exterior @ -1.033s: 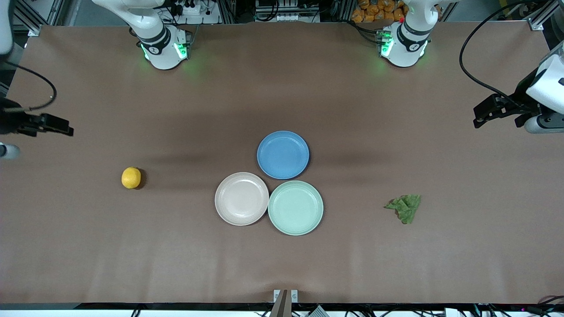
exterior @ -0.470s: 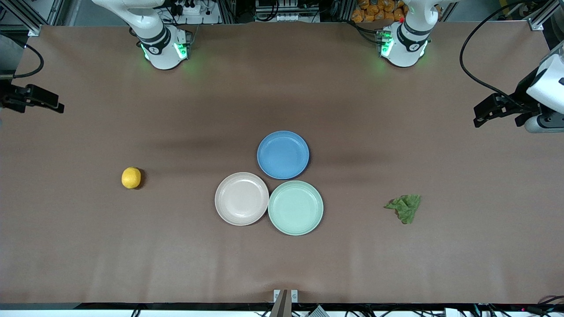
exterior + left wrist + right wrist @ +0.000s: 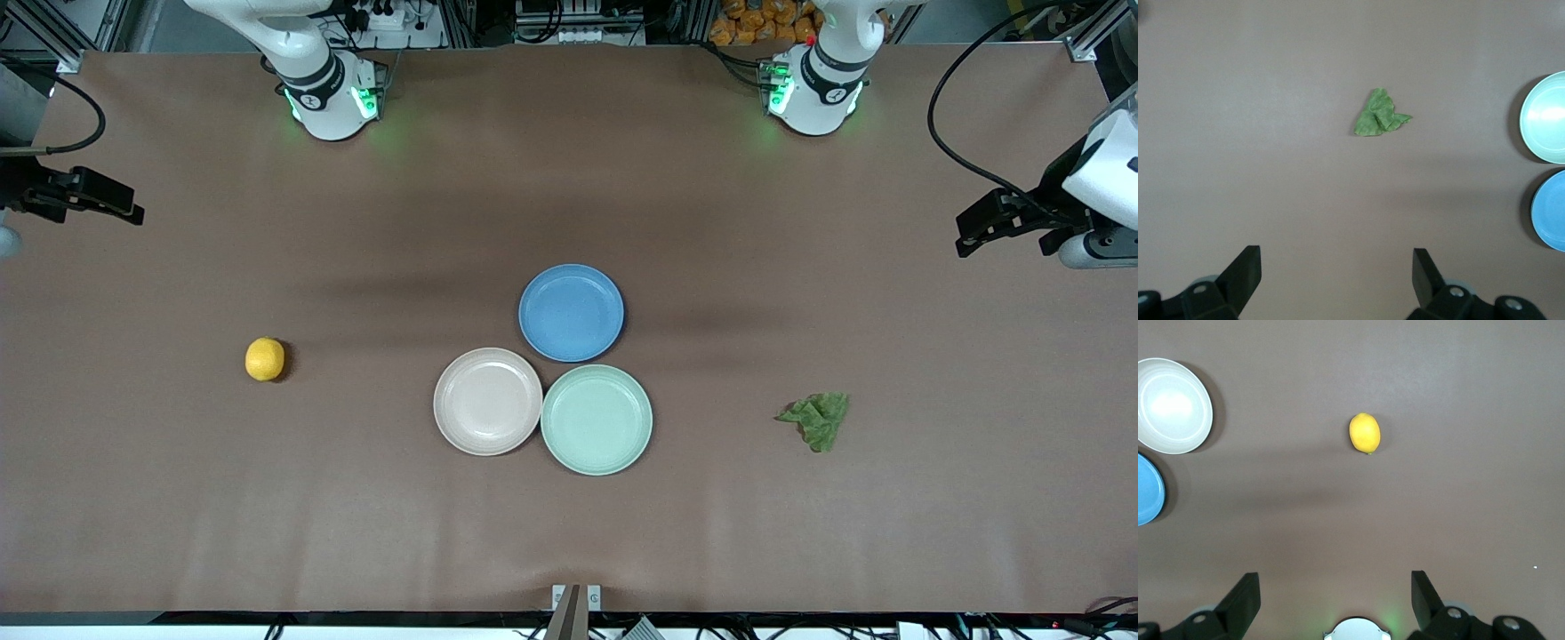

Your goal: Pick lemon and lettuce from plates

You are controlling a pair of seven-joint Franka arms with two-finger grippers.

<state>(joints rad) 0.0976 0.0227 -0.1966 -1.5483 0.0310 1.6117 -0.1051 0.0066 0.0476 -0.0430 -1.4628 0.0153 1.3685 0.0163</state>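
Brown tabletop (image 3: pixel 569 178) (plain, matte) under lemon (image 3: pixel 265 359) and lettuce (image 3: pixel 818 418)

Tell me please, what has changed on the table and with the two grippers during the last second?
Only the right gripper moved: it went up the front view, then came slightly back toward the table's middle, open and empty. The left gripper, lemon, lettuce and plates stayed put.
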